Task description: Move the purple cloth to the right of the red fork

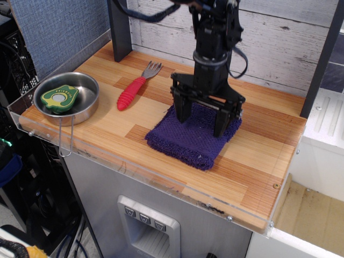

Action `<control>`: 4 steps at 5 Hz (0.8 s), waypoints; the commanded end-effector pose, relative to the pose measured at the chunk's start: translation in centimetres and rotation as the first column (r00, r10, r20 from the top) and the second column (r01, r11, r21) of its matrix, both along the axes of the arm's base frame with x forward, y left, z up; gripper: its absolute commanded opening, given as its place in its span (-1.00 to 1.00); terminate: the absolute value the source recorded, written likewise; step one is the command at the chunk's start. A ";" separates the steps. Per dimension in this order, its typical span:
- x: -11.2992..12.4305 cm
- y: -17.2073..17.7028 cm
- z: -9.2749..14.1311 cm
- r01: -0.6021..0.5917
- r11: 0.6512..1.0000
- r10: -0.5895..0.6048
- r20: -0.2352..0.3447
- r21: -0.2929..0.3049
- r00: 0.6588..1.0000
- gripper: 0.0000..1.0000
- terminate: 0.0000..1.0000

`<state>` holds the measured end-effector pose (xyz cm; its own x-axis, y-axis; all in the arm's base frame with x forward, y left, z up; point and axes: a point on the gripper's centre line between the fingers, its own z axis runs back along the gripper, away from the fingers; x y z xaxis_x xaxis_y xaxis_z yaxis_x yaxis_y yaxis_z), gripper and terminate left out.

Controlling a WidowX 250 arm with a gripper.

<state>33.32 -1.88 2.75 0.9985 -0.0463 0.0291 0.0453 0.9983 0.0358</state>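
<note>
The purple cloth (189, 138) lies folded and flat on the wooden table, right of centre. The red fork (133, 89) lies to its upper left, red ribbed handle toward the front, grey tines toward the back wall. My gripper (201, 119) hangs straight down over the far half of the cloth, open wide. One finger (181, 112) stands well in from the cloth's left edge and the other near its right edge, both low against the towel. Nothing is held between them.
A steel bowl (86, 107) with a green and yellow avocado toy (60, 98) stands at the table's left end. A dark post (119, 29) rises at the back left, another at the right edge. A clear acrylic lip runs along the front.
</note>
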 end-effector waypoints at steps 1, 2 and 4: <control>-1.9 0.6 -3.0 0.073 0.997 -0.073 -0.078 0.007 0.994 1.00 -1.00; -3.1 0.2 -4.6 0.098 0.995 -0.096 -0.147 0.003 0.985 1.00 -1.00; -2.9 -0.3 -5.6 0.111 0.993 -0.115 -0.173 -0.029 0.978 1.00 -1.00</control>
